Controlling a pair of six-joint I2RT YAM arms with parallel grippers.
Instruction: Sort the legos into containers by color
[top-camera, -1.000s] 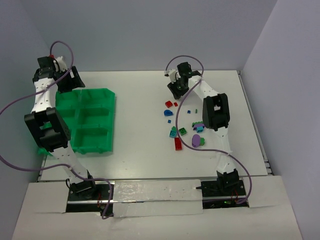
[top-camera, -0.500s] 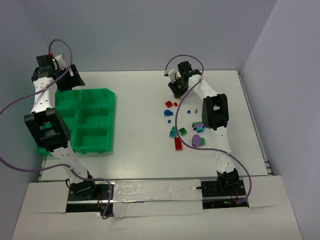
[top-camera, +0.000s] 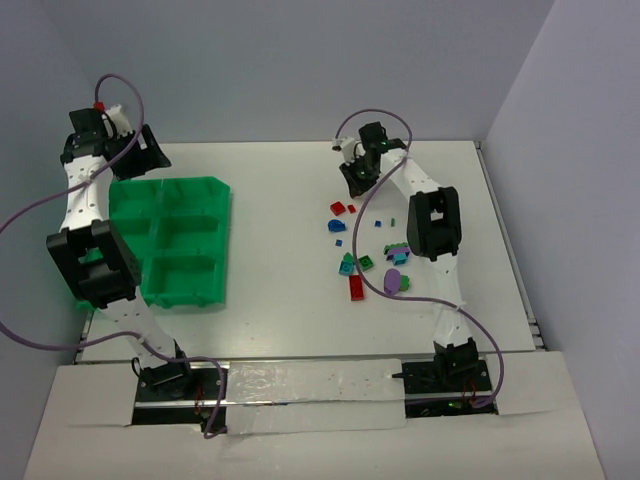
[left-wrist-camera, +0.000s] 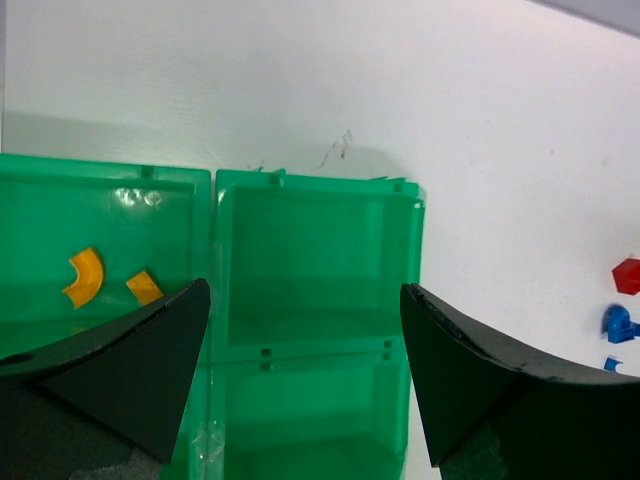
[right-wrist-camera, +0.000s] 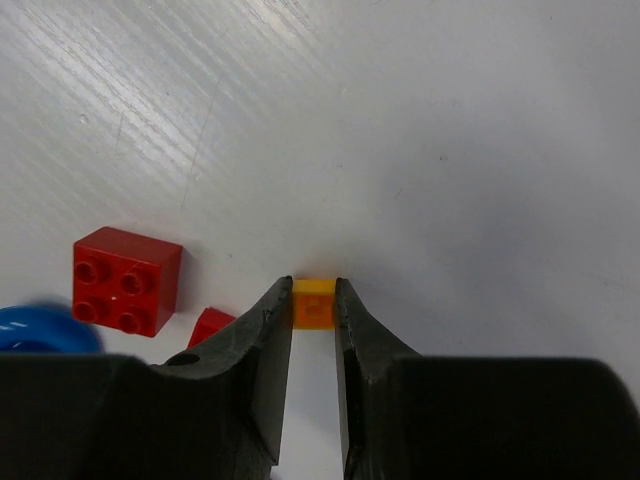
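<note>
A tiny orange lego (right-wrist-camera: 313, 303) lies on the white table, and my right gripper (right-wrist-camera: 313, 292) is shut on it, one fingertip against each side. In the top view that gripper (top-camera: 357, 178) is at the far side of the scattered legos: red (top-camera: 339, 209), blue (top-camera: 336, 226), teal (top-camera: 346, 264), green (top-camera: 366, 263), purple (top-camera: 393, 281). The green tray of containers (top-camera: 170, 182) lies at the left. My left gripper (left-wrist-camera: 305, 292) hangs open above its far end, holding nothing. Two orange pieces (left-wrist-camera: 84, 276) lie in the far left compartment.
A red square brick (right-wrist-camera: 127, 280), a small red piece (right-wrist-camera: 210, 325) and a blue curved piece (right-wrist-camera: 40, 328) lie just left of my right fingers. A long red brick (top-camera: 356, 287) lies nearer the arm bases. The table's far edge meets the back wall.
My right jaws have narrowed until they touch the orange lego. The left arm has risen slightly, still open.
</note>
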